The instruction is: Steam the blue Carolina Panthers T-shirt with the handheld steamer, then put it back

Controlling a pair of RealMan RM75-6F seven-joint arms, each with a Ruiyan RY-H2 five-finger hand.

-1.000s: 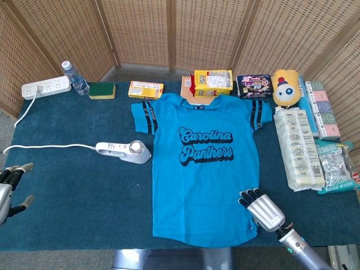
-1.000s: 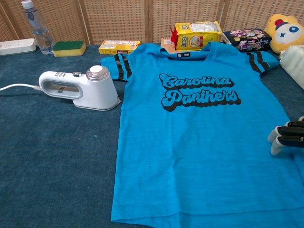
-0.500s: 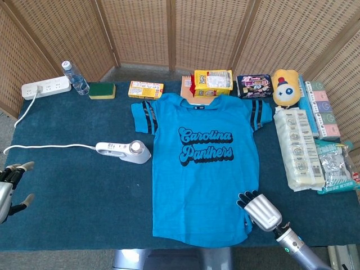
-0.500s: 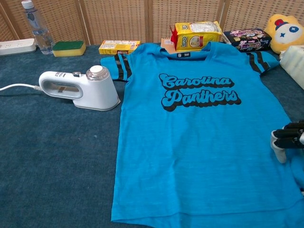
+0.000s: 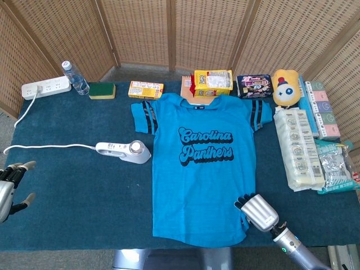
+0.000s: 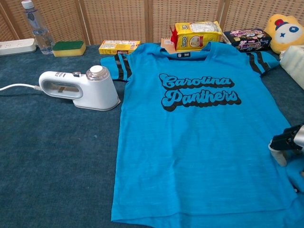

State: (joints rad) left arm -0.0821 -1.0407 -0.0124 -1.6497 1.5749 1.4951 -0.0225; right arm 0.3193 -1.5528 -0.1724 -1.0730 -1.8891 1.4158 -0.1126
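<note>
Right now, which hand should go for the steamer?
Left, probably. The steamer lies on the table left of the T-shirt, and the left hand holds nothing on that side. The right hand rests on the shirt's lower right corner, across the garment.

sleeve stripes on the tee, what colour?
Dark navy or black stripes on the T-shirt sleeves, clearest in the chest view.

Staged test table (image 5: 73, 185), wicker screens (image 5: 140, 31), assorted groceries (image 5: 212, 81).
</note>
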